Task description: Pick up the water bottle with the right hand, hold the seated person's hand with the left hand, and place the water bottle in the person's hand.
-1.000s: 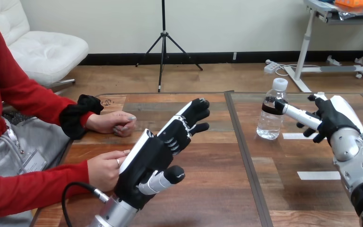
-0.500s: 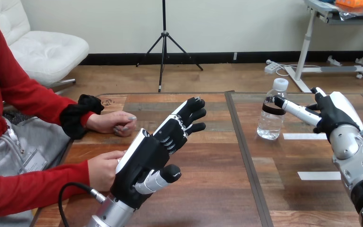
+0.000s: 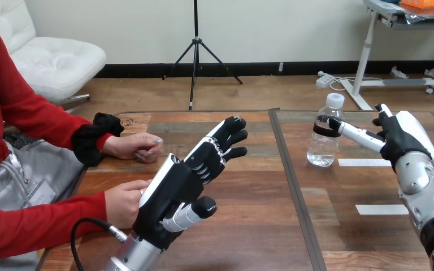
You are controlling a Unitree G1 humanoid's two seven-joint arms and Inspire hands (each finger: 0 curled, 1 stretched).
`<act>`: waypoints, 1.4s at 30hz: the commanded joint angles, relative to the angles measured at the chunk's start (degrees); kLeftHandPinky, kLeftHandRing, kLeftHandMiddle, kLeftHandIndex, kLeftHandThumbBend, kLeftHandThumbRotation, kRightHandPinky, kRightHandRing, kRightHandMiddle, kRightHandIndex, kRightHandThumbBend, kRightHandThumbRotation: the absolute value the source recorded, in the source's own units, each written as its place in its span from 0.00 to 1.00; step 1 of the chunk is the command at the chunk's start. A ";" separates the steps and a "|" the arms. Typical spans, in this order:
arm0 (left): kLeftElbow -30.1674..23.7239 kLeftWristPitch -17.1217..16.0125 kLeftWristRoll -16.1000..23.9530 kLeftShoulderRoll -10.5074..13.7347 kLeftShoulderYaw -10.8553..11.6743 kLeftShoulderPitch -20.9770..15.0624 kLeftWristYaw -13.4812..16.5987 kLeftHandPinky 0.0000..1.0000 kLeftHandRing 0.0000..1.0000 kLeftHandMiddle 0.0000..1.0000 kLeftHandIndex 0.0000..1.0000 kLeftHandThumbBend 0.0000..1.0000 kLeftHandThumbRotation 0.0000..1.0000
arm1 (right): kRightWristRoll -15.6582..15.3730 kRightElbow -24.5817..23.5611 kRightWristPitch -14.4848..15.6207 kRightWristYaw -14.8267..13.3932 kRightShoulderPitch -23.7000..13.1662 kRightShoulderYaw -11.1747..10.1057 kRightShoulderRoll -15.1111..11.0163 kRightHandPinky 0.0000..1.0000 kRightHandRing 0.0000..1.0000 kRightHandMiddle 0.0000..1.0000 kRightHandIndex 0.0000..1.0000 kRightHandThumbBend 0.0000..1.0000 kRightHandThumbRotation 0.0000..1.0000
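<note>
Hardly anything has moved since half a second ago: the whole picture looks almost the same. Since a second ago, the left hand has hardly moved, and the right hand has come up a little, so the fingers that hung under it then are now tucked out of sight. Nearest, at about 7 o'clock on the table, the left hand is held up off the wood and is open. Its fingers are straight and point toward 1 o'clock, and its thumb sticks out toward 3 o'clock. The person's nearer hand sits right at its 9 o'clock side, by the white back of it. I cannot tell if the two touch, and no robot finger is curled round it. At 3 o'clock the right hand is open too and grips nothing. One long straight finger reaches toward 10 o'clock, and its tip meets the dark band of the water bottle. The water bottle stands upright on the table at about 2 o'clock, with its white cap on. Farther back, at 10 o'clock, the person's farther hand rests on the table, well apart from both robot hands.
</note>
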 commanded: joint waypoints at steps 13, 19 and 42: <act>-1.20 -1.79 0.26 -0.83 0.47 -1.85 1.10 0.87 0.94 0.95 0.94 1.00 0.79 | -0.24 -0.82 -2.94 -0.61 -6.55 -0.15 -3.20 0.94 1.00 1.00 1.00 1.00 0.74; -1.02 -2.02 0.57 -0.95 0.36 -1.76 1.51 0.86 0.94 0.95 0.94 1.00 0.79 | -0.51 -1.21 -2.88 -0.45 -6.96 0.04 -3.56 0.87 1.00 1.00 1.00 1.00 0.74; -1.42 -2.06 1.64 -1.58 -0.34 -0.95 2.73 0.87 0.94 0.96 0.94 1.00 0.79 | -2.86 -2.45 -2.57 0.09 -9.29 1.78 -4.90 0.79 1.00 1.00 1.00 1.00 0.72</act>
